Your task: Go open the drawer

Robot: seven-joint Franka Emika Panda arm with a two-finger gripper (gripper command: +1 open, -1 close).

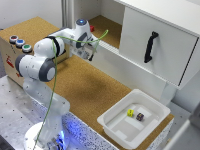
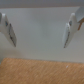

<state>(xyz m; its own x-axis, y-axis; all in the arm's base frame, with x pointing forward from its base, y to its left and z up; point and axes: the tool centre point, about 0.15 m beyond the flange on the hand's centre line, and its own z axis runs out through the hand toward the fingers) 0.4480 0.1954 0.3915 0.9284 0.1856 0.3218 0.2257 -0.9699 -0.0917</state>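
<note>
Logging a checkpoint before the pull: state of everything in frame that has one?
drawer: closed, front flush below the cabinet.
door panel: slid to the right, black handle vertical.
claw: open, fingers spread, empty, facing the drawer front.
white bin: uncovered, holding a yellow cube and a dark cube.
buttons: on the box; pressed or not, cannot tell.

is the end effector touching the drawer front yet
Cannot tell. The wrist view shows open fingers framing the drawer, blurred; the exterior view hides any gap at the end effector.
</note>
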